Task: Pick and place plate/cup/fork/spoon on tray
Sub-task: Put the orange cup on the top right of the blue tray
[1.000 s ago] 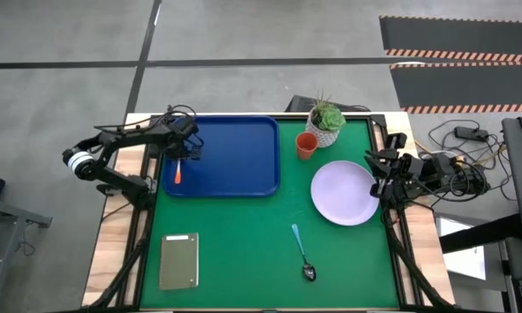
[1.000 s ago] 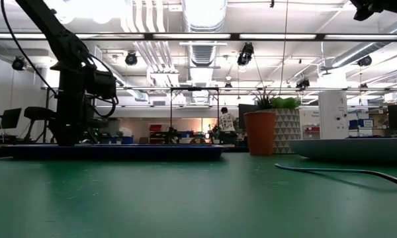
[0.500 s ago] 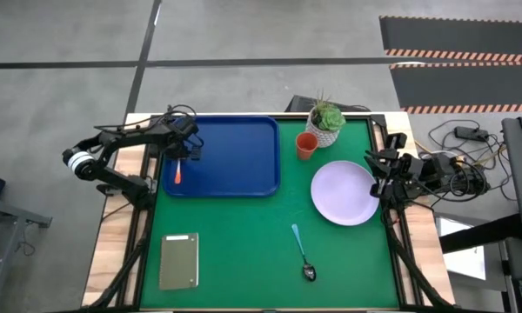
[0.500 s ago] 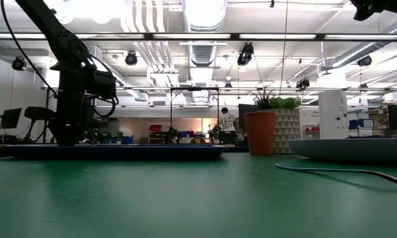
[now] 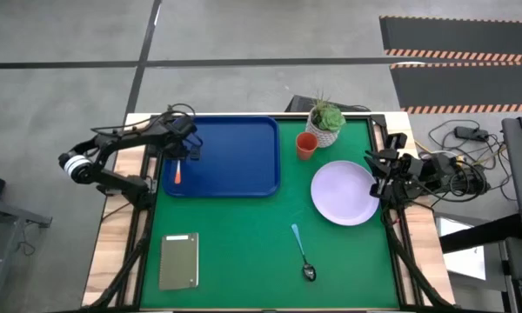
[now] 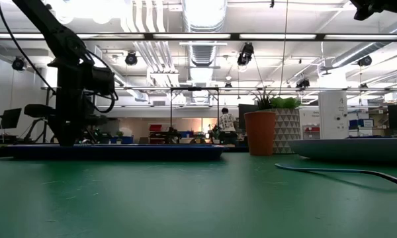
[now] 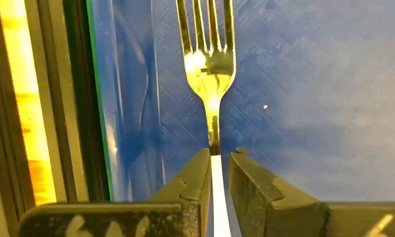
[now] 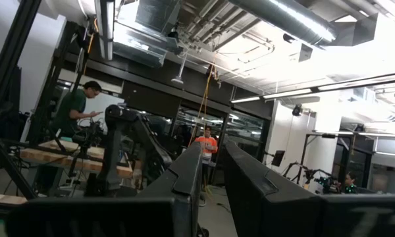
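Note:
The dark blue tray lies at the table's far left. My left gripper stands over the tray's left part, nearly shut above the fork. The fork's orange-red handle shows on the near side of the gripper. The lavender plate lies flat at the right, and the orange-red cup stands upright between tray and plate. The blue-handled spoon lies on the green mat near the front. My right gripper waits at the table's right edge, its fingers close together with nothing between them. My left gripper has the fork beneath its two fingers, not held, at the neck, where the metal meets the handle. The fingers come steeply from above and stand over the fork. The tines point away over the tray floor.
A white pot with a green plant stands at the far edge behind the cup. A grey-green slab lies at the near left. Bare green mat runs between the tray and the spoon.

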Controlling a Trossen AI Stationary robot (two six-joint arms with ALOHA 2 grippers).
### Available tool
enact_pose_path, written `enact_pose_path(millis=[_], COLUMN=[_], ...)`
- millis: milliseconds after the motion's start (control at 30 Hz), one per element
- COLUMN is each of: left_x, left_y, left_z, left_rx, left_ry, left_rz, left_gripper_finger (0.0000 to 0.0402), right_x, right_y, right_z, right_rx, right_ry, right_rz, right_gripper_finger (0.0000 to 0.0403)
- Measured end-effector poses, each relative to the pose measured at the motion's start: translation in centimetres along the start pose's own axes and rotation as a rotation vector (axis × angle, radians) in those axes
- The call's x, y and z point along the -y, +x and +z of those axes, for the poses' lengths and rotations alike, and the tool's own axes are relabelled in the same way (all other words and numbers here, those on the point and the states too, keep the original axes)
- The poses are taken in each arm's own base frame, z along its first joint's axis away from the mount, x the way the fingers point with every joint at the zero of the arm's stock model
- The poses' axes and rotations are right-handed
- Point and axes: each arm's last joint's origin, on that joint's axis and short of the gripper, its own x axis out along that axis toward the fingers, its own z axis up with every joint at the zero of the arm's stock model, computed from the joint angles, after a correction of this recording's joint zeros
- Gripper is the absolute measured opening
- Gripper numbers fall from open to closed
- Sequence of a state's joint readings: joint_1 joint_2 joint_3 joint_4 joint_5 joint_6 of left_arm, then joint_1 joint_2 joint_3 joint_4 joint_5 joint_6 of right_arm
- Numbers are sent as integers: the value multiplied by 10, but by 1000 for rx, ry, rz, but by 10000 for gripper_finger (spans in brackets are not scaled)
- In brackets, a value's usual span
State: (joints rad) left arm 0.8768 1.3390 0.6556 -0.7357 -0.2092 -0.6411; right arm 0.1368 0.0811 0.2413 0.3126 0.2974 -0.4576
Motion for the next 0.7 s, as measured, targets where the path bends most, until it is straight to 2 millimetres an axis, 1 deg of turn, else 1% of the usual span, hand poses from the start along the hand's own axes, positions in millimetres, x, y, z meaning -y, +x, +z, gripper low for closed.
enact_pose_path(millis=[100, 333, 500, 700], left_x=[-2, -2, 4, 13], left_y=[-5, -22, -40, -61], left_z=[-1, -5, -15, -34], left_rx=[14, 53, 110, 162], left_ry=[-4, -6, 25, 55], left_rz=[-11, -119, -200, -307], left_gripper_finger=[37, 37, 36, 35], right_x=[0, 0, 0, 0], right_y=[0, 0, 0, 0], right_z=[0, 0, 0, 0], right_rx=[0, 0, -1, 0], right_ry=[0, 0, 0, 0], right_rz=[0, 0, 0, 0], right_gripper_finger=[52, 52, 52, 52])
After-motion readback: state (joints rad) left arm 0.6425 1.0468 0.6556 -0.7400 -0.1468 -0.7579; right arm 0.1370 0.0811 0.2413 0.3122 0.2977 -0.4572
